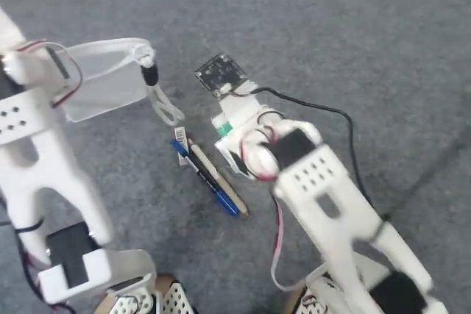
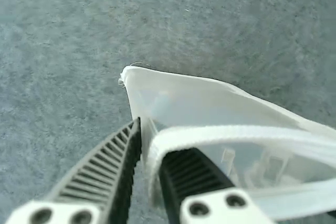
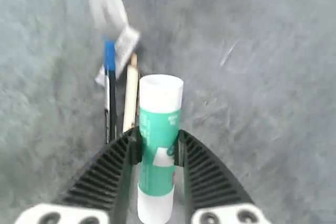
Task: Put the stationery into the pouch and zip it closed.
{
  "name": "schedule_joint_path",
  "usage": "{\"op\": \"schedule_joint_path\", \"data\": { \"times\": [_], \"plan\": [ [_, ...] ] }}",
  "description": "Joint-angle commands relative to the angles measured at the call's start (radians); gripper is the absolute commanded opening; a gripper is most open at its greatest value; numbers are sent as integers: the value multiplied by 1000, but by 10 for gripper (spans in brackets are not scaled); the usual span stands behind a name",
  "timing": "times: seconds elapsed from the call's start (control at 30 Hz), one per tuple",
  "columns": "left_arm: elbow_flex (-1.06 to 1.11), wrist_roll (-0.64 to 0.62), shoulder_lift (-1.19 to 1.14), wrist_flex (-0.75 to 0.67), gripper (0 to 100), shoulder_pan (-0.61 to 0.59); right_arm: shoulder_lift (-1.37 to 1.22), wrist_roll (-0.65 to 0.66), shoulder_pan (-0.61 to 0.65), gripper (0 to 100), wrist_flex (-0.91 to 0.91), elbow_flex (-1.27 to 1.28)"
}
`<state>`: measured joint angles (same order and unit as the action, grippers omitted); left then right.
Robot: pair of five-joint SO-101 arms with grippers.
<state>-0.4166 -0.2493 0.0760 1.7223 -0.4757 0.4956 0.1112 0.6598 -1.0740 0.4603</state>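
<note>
On the left of the grey table, the left claw is clamped on the rim of the clear pouch. The white band of the rim is pinched between its two ribbed fingers. The rest of the pouch stretches away from the claw over the table, and its far corner comes to a point. In the high view a black zip pull sits at the pouch's right end. From there a white strap trails in a loop onto the table toward the middle.

Just right of the strap's end lies a small white tag. A blue pen and a pale pencil lie side by side below it, with a narrow gap between them, slanting down to the right. They lie on the table between the two arms, just beside the right arm's wrist.

Further right, the right claw is closed on a green and white glue stick. It grips the stick around its green middle, and the white cap end sticks out past the fingertips. In the right wrist view the pen, the pencil and the tag lie just beyond and to one side of the stick, with the strap farther off. A black cable runs along the right arm.
</note>
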Motion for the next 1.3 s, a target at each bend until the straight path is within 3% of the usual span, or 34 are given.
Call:
{"op": "schedule_joint_path", "data": {
  "times": [0.0,0.2,0.33,0.77,1.27],
  "plan": [
    [-62,-18,15,29,10,69,189,2,-5,6,-5,-6],
    [-58,-20,15,29,10,173,381,0,28,6,5,-12],
    [-42,-20,15,31,10,216,466,0,97,6,110,-6],
    [-24,-20,15,31,10,216,450,5,162,6,768,149],
    [-22,-20,15,31,10,215,28,9,156,6,1448,190]
  ]
}}
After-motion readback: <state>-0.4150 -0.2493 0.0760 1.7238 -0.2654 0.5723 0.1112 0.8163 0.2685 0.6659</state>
